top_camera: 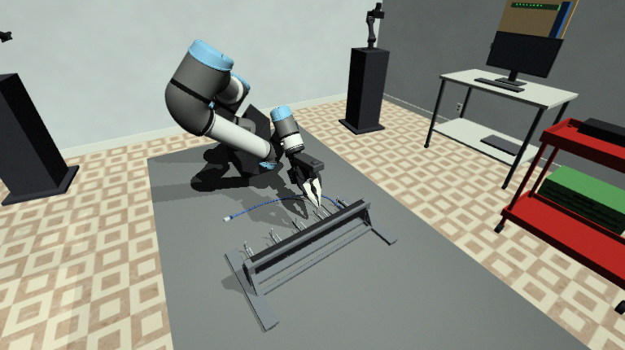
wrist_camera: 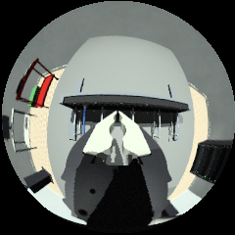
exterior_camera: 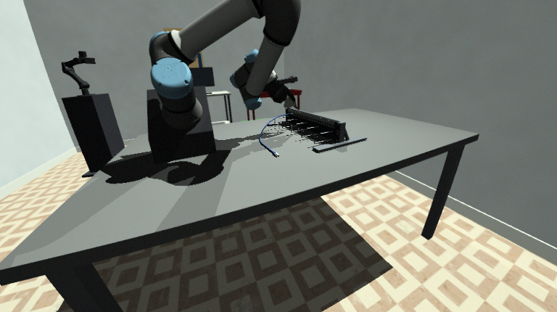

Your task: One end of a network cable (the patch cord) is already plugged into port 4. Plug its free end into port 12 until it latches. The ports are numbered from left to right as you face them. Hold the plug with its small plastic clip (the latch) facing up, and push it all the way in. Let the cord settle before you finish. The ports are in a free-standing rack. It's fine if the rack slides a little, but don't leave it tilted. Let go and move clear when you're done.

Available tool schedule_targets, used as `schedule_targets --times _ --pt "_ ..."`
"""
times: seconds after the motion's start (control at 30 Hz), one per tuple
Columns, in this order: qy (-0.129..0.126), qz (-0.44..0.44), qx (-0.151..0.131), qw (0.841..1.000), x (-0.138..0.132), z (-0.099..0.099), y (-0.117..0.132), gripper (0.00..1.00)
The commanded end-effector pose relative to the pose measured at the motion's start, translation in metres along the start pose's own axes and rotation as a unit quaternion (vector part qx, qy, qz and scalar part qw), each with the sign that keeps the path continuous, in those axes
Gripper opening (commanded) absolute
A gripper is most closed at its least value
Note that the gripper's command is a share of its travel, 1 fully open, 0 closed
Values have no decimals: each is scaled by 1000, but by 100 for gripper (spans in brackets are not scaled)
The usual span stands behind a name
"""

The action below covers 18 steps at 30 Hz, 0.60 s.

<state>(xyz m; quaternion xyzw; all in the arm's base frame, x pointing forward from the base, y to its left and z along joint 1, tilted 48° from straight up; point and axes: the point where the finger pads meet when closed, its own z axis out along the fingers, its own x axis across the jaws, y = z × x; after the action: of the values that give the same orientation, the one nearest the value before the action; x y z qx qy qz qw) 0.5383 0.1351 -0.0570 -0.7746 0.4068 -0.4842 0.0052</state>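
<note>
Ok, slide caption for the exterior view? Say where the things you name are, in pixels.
Closed tool (exterior_camera: 290, 106) near the rack's (exterior_camera: 314, 117) far end, blue cord's (exterior_camera: 260, 133) free plug (exterior_camera: 276, 154) lying loose on the grey table (exterior_camera: 369, 160).
</note>
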Motion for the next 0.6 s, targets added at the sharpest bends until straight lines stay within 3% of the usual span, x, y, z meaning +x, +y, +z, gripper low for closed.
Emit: schedule_targets --times 0.0,0.37,0.57 --pt "0 0 1 1000 0 0 0 0" --pt "0 0 1 1000 0 -2 0 0" --pt "0 0 1 1000 0 -19 0 0"
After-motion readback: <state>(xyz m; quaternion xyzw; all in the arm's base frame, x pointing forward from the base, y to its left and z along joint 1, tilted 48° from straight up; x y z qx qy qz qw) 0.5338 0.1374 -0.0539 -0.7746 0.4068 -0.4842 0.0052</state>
